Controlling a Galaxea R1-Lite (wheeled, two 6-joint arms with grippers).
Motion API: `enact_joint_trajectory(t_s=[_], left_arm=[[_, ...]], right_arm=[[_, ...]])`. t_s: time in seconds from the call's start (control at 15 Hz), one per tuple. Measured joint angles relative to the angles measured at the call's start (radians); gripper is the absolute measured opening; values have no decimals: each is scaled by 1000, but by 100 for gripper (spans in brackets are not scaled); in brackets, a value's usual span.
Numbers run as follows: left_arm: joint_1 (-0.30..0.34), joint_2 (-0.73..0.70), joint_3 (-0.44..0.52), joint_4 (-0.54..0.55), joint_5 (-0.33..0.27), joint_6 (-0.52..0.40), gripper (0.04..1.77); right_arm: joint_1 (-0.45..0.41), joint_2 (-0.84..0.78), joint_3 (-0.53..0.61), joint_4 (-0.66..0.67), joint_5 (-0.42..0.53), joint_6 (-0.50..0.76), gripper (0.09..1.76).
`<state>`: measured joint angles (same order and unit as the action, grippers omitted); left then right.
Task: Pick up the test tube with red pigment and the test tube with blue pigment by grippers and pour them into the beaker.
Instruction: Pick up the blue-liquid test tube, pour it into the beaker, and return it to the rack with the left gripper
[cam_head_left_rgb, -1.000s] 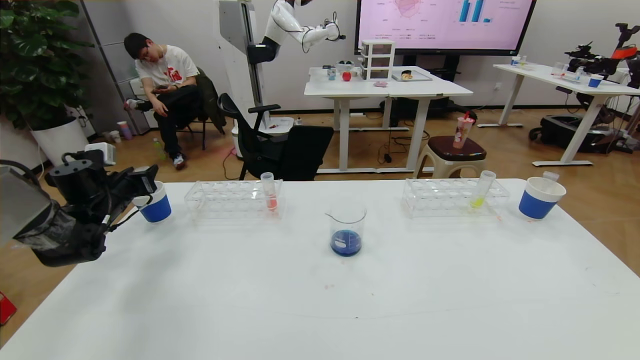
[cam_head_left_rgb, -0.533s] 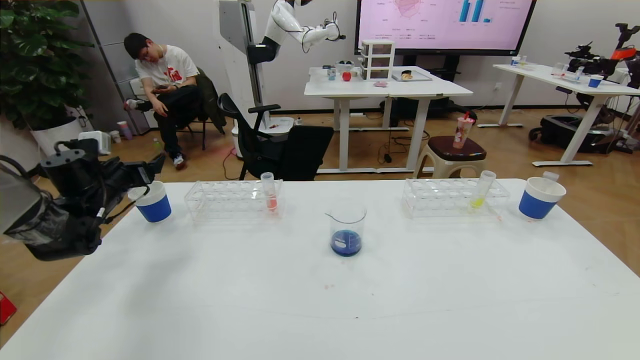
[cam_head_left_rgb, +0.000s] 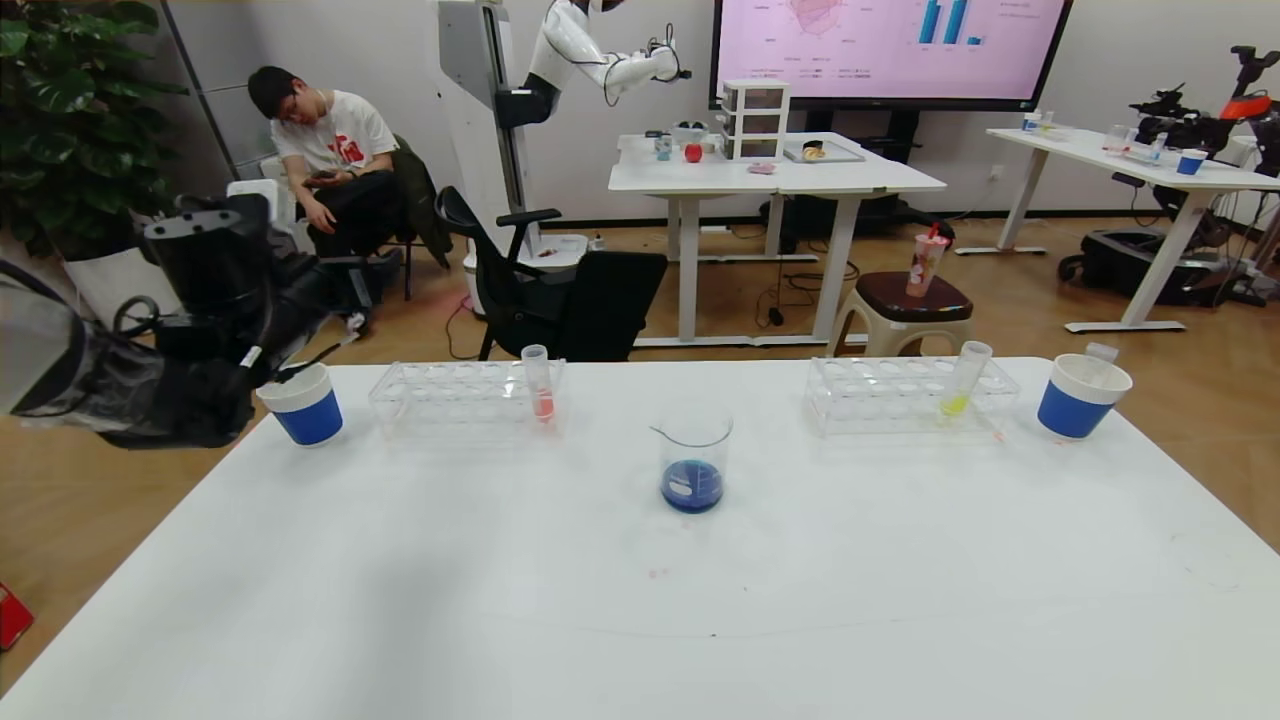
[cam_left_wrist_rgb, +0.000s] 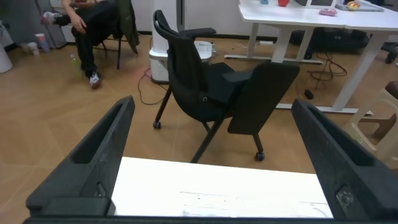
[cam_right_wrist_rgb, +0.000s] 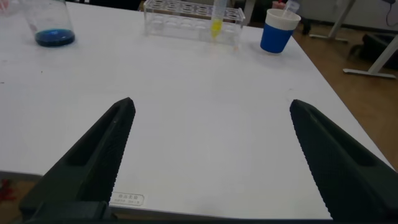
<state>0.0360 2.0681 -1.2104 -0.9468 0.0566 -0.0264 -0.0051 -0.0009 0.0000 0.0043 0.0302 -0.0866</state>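
while i watch from the head view, the white table (cam_head_left_rgb: 640, 600) fills most of what i have in front of me, and everything for the job stands along its far half. my left arm is raised off the table's far left corner, its gripper (cam_head_left_rgb: 335, 285) up above the left blue-and-white paper cup (cam_head_left_rgb: 300, 403) and pointing toward the room beyond. in the left wrist view its jaws stand wide apart with nothing between them, only a black office chair (cam_left_wrist_rgb: 214, 87) on the floor and a strip of table edge (cam_left_wrist_rgb: 217, 196) showing in the gap. the right gripper (cam_right_wrist_rgb: 208, 155) shows only in its own wrist view, low over the near right part of the table, jaws also wide and empty.

two clear tube racks sit at the far edge. the left rack (cam_head_left_rgb: 465, 395) holds the test tube with red pigment (cam_head_left_rgb: 539, 385) upright near its right end, well apart from my left jaws and lower than them. the right rack (cam_head_left_rgb: 910, 393) holds a leaning tube with yellow liquid (cam_head_left_rgb: 962, 382), with a second paper cup (cam_head_left_rgb: 1080, 396) just beyond it to the right.

the beaker (cam_head_left_rgb: 693, 458) stands between the racks and a little nearer to me, with dark blue liquid in its bottom; from the right wrist it sits far off ahead of the jaws. i cannot find the test tube with blue pigment with any certainty in these views.
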Motion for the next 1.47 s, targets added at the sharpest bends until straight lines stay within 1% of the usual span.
enact_joint_trajectory(t_s=[0.07, 0.13, 0.27, 0.4, 0.53, 0.8, 1.0, 1.2, 1.47], left_arm=[[-36, -13, -5, 8, 35, 0, 175], [-67, -36, -5, 19, 48, 1, 175], [-102, -111, 20, 70, 58, 6, 175], [-126, -228, 66, 134, 61, 24, 175], [-142, -375, 138, 179, 69, 65, 175], [-146, -696, 322, 230, 96, 164, 175], [-130, -951, 451, 286, 103, 234, 175], [-110, -1245, 559, 418, 103, 263, 175], [-93, -1631, 653, 679, 106, 269, 175]], right_arm=[[0, 0, 0, 0, 0, 0, 173], [0, 0, 0, 0, 0, 0, 173], [0, 0, 0, 0, 0, 0, 173], [0, 0, 0, 0, 0, 0, 173], [0, 0, 0, 0, 0, 0, 173], [0, 0, 0, 0, 0, 0, 173], [0, 0, 0, 0, 0, 0, 173], [0, 0, 0, 0, 0, 0, 173], [0, 0, 0, 0, 0, 0, 173]])
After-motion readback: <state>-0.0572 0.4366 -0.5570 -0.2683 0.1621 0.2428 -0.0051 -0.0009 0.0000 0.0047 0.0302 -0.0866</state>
